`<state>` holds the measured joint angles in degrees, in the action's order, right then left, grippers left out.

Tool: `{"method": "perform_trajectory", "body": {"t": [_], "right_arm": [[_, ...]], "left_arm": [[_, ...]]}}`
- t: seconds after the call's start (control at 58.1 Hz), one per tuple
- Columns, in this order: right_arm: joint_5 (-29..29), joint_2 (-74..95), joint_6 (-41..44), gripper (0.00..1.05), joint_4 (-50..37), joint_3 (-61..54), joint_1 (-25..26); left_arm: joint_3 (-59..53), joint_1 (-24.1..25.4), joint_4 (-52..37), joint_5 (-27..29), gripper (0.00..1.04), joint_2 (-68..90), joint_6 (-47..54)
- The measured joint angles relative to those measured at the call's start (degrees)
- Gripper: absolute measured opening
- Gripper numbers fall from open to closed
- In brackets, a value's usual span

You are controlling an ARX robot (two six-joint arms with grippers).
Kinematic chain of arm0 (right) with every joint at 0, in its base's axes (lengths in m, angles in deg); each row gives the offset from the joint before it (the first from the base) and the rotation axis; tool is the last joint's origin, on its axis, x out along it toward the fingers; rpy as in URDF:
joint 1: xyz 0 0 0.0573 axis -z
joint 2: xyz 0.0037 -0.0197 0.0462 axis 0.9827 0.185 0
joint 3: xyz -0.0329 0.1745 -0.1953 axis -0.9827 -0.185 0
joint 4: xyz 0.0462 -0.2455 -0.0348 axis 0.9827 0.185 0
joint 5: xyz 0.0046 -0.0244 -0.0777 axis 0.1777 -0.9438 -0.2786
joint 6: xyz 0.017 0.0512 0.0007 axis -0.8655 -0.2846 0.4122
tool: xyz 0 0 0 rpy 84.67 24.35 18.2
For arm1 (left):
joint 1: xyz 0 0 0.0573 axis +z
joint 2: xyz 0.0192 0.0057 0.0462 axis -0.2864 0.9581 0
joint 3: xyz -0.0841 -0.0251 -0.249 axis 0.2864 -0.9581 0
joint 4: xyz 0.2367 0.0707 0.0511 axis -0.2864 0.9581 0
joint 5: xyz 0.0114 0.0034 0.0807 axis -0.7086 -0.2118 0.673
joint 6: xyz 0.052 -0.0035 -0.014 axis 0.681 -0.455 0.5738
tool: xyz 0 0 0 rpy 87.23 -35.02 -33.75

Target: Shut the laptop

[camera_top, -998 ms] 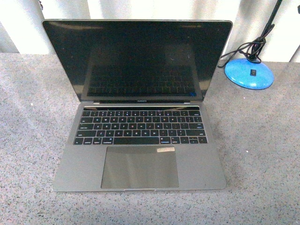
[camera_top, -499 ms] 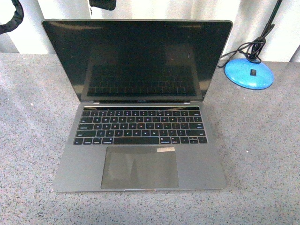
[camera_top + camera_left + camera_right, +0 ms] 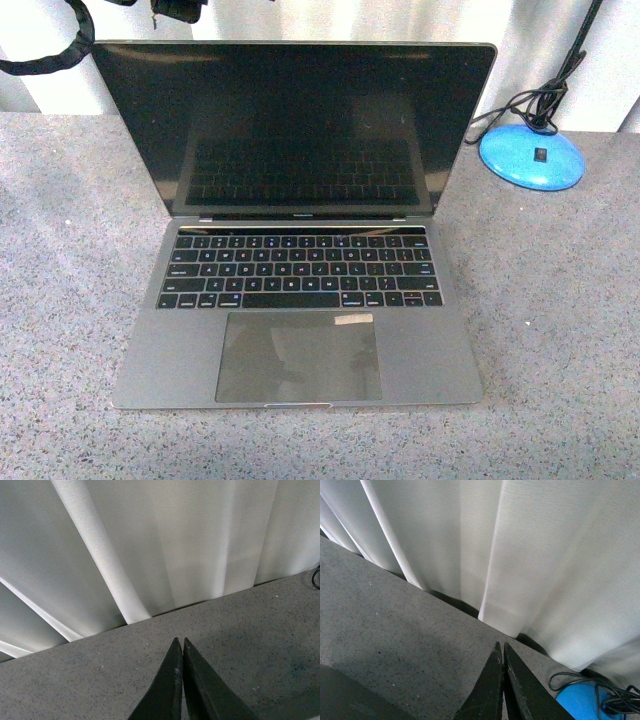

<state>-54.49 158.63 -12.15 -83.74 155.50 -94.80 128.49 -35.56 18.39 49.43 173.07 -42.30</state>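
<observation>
- Firstly, at far left a black cable loop (image 3: 84, 45) and a dark cropped part, possibly the left arm, show before the curtain (image 3: 280, 20).
- Left gripper (image 3: 180, 642): clenched, tips touching, holding nothing, above the grey surface (image 3: 100, 670).
- Laptop (image 3: 300, 300): centre of the surface, lid open, screen dark.
- Right gripper (image 3: 501, 647): likewise pressed together on nothing.
- Blue lamp base (image 3: 530, 155): right of the laptop, apart from it.

A blue lamp base (image 3: 531, 157) sits on the speckled grey table (image 3: 560, 330), a black cable (image 3: 538, 102) bunched on top. Behind, a white curtain (image 3: 165, 545) hangs in folds to the table's far edge.
</observation>
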Motion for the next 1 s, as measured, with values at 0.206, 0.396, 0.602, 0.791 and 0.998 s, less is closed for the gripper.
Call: {"method": "perform_trajectory", "body": {"t": [0.206,0.396,0.602,0.791,0.998], "right_arm": [[-1.07,0.09,-2.62,0.01,-1.77,-2.03,-2.32],[-1.44,-0.57,-4.28,0.01,-3.54,-6.78,-3.74],[-1.68,-1.49,-5.09,0.01,-4.37,-8.61,-4.2],[-2.1,-2.62,-5.99,0.01,-5.33,-10.69,-4.48],[-2.08,-4.07,-7.45,0.01,-7.1,-14.29,-5.14]], "left_arm": [[0.11,0.02,0.68,0.22,0.04,0.02,-0.11],[0.11,0.04,0.68,0.55,0.04,1.05,-0.24],[0.11,-0.15,0.5,0.74,0.04,1.73,-0.24],[0.09,-0.74,0.15,1.42,0.04,2.05,-0.22],[0.0,-1.05,0.22,1.81,0.04,2.27,-0.17]]}}
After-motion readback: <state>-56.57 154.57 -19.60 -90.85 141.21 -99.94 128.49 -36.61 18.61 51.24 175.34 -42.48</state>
